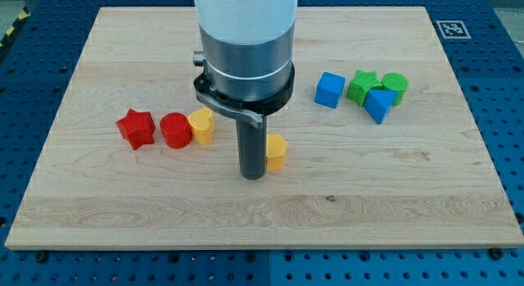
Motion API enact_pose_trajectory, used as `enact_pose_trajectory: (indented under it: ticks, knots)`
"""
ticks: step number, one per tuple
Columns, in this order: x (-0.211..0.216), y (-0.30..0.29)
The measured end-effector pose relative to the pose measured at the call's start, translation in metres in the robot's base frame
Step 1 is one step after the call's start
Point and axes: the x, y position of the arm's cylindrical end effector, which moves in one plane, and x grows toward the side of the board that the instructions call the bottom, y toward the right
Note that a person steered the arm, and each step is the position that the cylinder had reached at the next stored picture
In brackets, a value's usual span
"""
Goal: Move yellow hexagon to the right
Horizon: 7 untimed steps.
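Note:
A yellow hexagon block (pixel 277 152) lies near the board's middle, touching the right side of my rod. My tip (pixel 253 174) rests on the board just left of it and slightly lower in the view. A second yellow block (pixel 201 126) sits further left, against a red cylinder (pixel 174 130). The rod hides the hexagon's left edge.
A red star (pixel 136 128) lies left of the red cylinder. At the view's upper right stand a blue cube (pixel 330 89), a green block (pixel 362 87), a green cylinder (pixel 395 85) and a blue wedge-shaped block (pixel 379 105). The wooden board (pixel 262 229) ends at blue pegboard.

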Motion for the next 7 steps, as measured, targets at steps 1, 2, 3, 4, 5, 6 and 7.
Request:
enact_pose_trajectory:
  ticks: [1,2,3,4,5,6,7]
  knots:
    - [-0.008,0.036]
    - [-0.021,0.049]
    - [-0.029,0.012]
    - [-0.06,0.006]
    - [-0.048,0.013]
    - [-0.029,0.015]
    - [-0.041,0.022]
